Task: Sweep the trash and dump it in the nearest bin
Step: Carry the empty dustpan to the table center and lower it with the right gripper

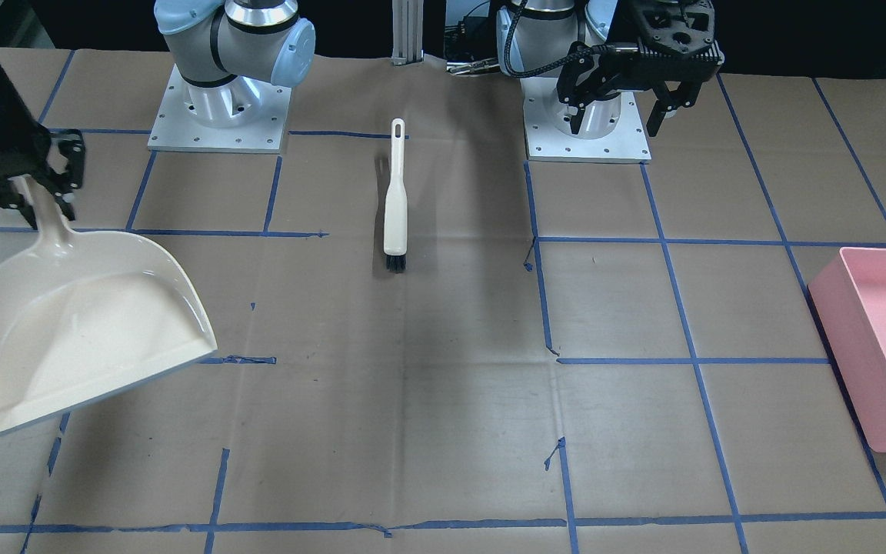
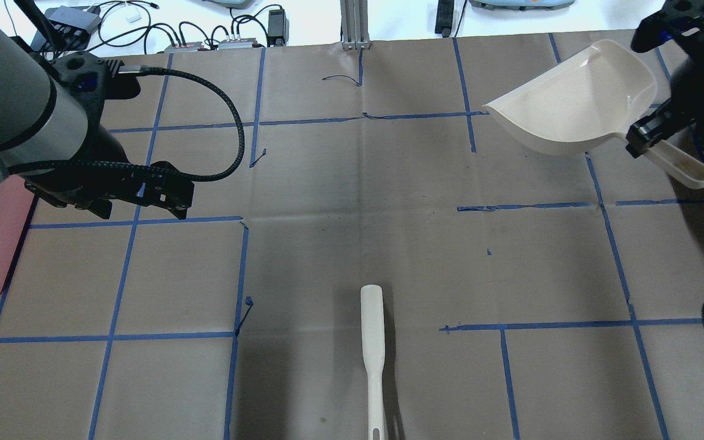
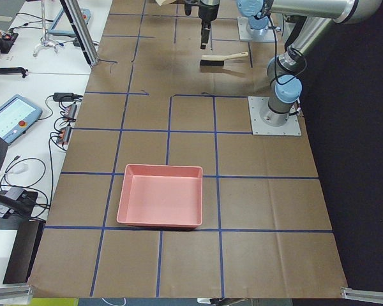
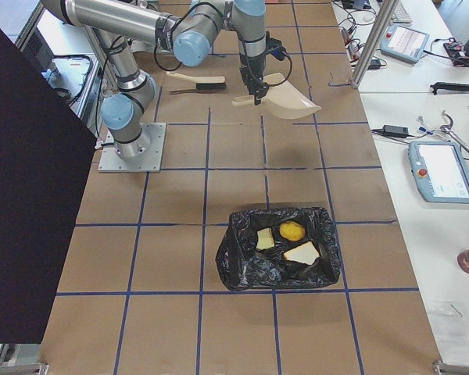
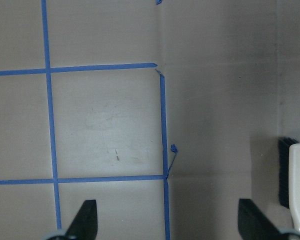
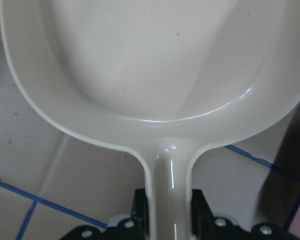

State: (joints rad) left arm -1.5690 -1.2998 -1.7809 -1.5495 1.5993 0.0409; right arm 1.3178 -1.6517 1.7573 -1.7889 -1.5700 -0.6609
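Brush (image 1: 395, 201) mid-table, pink bin (image 1: 885, 346) aside, dustpan (image 1: 81, 323) seemingly aloft

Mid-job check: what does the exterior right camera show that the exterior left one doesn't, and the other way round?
Only exterior right: the black-bagged bin with the trash in it, a yellow lump and two bread pieces, plus the dustpan gripped by the right claw.
Only exterior left: the pink bin, with nothing in it.
Both: the brush lying on the paper-covered table.
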